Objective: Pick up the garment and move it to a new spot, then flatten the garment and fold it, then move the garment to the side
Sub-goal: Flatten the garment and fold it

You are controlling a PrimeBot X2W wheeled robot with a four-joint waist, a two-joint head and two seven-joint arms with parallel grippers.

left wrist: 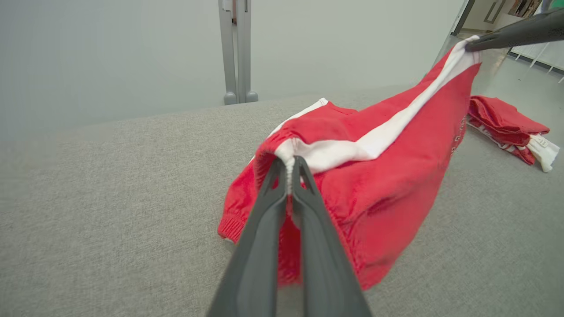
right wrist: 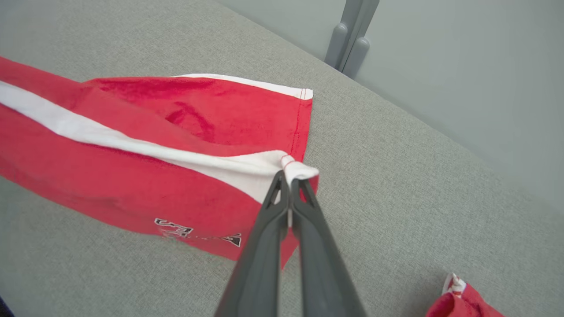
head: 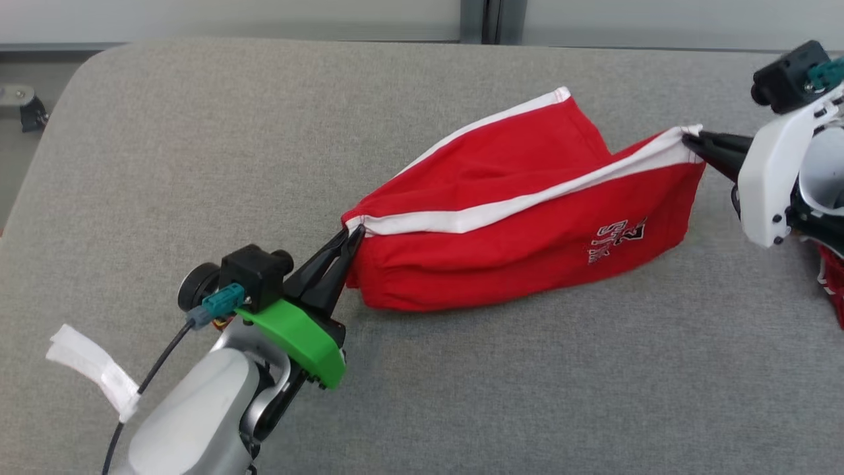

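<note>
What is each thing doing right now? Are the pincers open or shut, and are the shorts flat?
left pincer: shut, pinching the waistband end of the white stripe.
right pincer: shut, pinching the hem end of the stripe.
red shorts: stretched between both pincers, top edge lifted, bottom sagging onto the table, not flat.
other red garment: lying crumpled on the table, not held.

A grey fabric-covered table (head: 198,165) fills the foreground. Near its right edge lies a crumpled red garment with white trim (left wrist: 506,125), bunched in a heap. Behind the table, a grey metal post (left wrist: 235,53) stands against pale wall panels (left wrist: 110,57).
</note>
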